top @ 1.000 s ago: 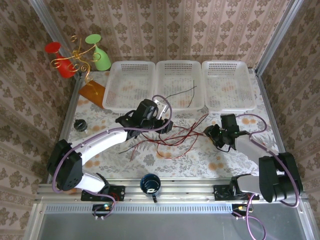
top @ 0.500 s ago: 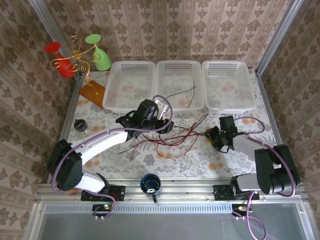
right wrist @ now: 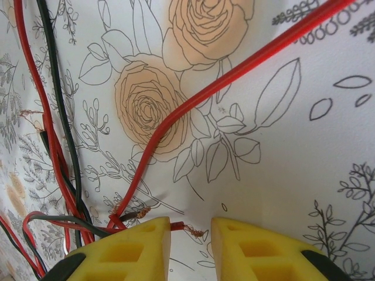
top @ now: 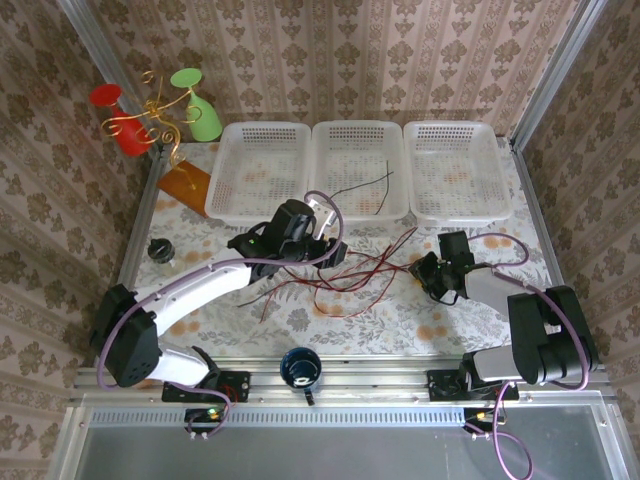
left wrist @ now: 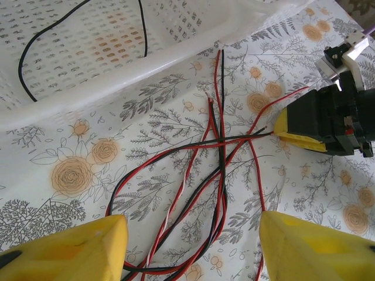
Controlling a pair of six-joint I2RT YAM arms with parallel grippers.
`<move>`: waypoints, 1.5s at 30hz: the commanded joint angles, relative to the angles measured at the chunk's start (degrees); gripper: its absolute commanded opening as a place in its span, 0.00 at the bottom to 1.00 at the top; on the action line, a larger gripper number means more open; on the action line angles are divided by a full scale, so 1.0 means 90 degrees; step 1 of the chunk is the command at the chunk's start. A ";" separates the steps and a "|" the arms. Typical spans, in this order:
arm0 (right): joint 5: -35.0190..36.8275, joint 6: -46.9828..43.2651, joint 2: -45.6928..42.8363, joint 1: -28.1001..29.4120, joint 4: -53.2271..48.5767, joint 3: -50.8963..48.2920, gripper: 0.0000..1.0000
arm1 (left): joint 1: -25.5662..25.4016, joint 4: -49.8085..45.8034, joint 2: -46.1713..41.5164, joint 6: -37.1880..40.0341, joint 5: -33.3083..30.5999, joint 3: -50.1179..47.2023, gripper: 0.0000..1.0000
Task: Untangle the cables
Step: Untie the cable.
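Observation:
The cables point(top: 345, 275) lie as a loose tangle of thin red and black wires on the flowered tablecloth between my two grippers. My left gripper point(top: 325, 250) hovers over the tangle's left part, open; in the left wrist view several red and black strands point(left wrist: 220, 175) run between its yellow fingers point(left wrist: 70, 249). My right gripper point(top: 422, 270) is low at the tangle's right end. Its jaws point(right wrist: 190, 246) stand a narrow gap apart, with the stripped tip of a red cable point(right wrist: 184, 225) lying in that gap. One black cable point(top: 362, 186) lies alone in the middle basket.
Three white baskets stand in a row at the back: left point(top: 262, 127), middle point(top: 358, 125), right point(top: 450, 126). A dark blue cup point(top: 300, 367) sits at the near edge. A small black knob point(top: 160, 250) lies at the left. Red and green glasses point(top: 150, 115) stand back left.
The right gripper's jaws have drawn closer together and its arm has edged a little toward the cables. The left arm has barely moved.

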 commanded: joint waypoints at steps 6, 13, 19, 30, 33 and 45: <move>0.0758 -0.0116 -0.0373 0.0046 0.0064 0.0133 0.27 | -0.0142 -0.0242 -0.0014 0.0130 -0.0107 0.0152 0.61; 0.0777 -0.0198 -0.0260 0.0035 0.0087 0.0181 0.26 | -0.0228 -0.0197 0.0127 0.0113 -0.0087 0.0204 0.61; 0.0614 -0.0150 -0.0046 0.0035 0.0194 0.0180 0.29 | -0.0259 -0.0167 0.0146 0.0103 -0.0078 0.0201 0.61; 0.0347 0.0092 0.0038 0.0034 0.0631 0.0039 0.21 | -0.0279 -0.0133 0.0168 0.0101 -0.0058 0.0188 0.61; 0.0308 0.0206 0.0038 0.0044 0.0773 -0.0036 0.21 | -0.0279 -0.0128 0.0176 0.0094 -0.0063 0.0150 0.61; 0.0285 0.0285 0.0388 0.0043 0.0869 -0.0141 0.26 | -0.0337 -0.0099 0.0168 0.0057 -0.0116 0.0082 0.61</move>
